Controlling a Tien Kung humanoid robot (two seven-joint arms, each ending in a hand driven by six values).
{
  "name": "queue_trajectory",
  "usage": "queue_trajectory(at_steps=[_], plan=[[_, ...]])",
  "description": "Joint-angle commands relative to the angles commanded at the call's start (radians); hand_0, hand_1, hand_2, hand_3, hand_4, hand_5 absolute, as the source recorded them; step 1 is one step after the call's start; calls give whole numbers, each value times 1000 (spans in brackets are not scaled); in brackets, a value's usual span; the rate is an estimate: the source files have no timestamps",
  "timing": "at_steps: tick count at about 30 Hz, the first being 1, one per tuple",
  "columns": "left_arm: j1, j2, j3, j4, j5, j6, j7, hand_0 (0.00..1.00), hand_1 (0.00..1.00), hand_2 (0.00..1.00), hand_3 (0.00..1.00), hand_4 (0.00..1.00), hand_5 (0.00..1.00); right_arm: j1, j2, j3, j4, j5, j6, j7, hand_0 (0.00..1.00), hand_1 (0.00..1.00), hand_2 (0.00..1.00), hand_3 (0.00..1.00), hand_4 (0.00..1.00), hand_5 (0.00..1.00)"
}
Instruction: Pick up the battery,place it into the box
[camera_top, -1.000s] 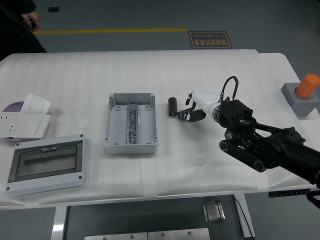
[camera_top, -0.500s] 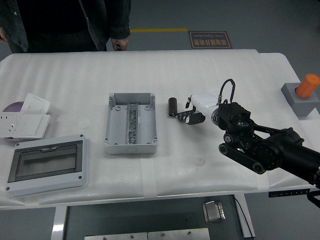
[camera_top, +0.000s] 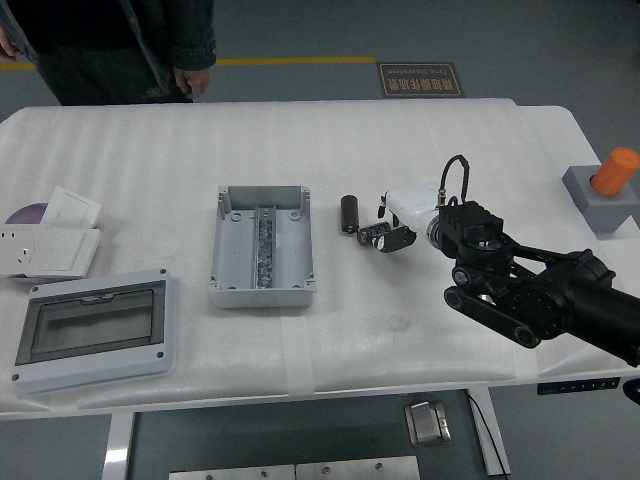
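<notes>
The battery (camera_top: 349, 214), a short black cylinder, lies on the white table just right of the box. The box (camera_top: 262, 245) is a grey open enclosure with a metal rail inside, near the table's middle. My right hand (camera_top: 384, 237) reaches in from the right on a black arm. Its white palm is behind dark fingers (camera_top: 375, 236) that are loosely spread and hold nothing. The fingertips are a short gap right of the battery and a little nearer the table's front edge, not touching it. My left arm is out of view.
A grey lid with a clear window (camera_top: 95, 330) lies at the front left. White socket plates (camera_top: 50, 240) lie behind it. An orange cylinder in a grey block (camera_top: 610, 185) stands at the far right. A person (camera_top: 120, 40) stands at the far left edge, hand (camera_top: 190, 82) hanging down.
My right hand has dropped slightly and its fingers have stayed just as far apart beside the battery. The person came further into view along the far side. The battery has shifted slightly to the right, and the box has not moved.
</notes>
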Motion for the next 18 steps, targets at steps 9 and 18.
queue_trajectory(at_steps=[9,18], plan=[[1,-3,-3,0,0,0,0,626,650,477,596,524,467,-4,-15,18,28,-22,5,-4,720,701,653,798,882,561],[-1,-3,-5,-1,2,-1,-1,626,651,477,596,521,468,0,-33,-7,76,-53,-3,16,721,707,671,803,918,579]])
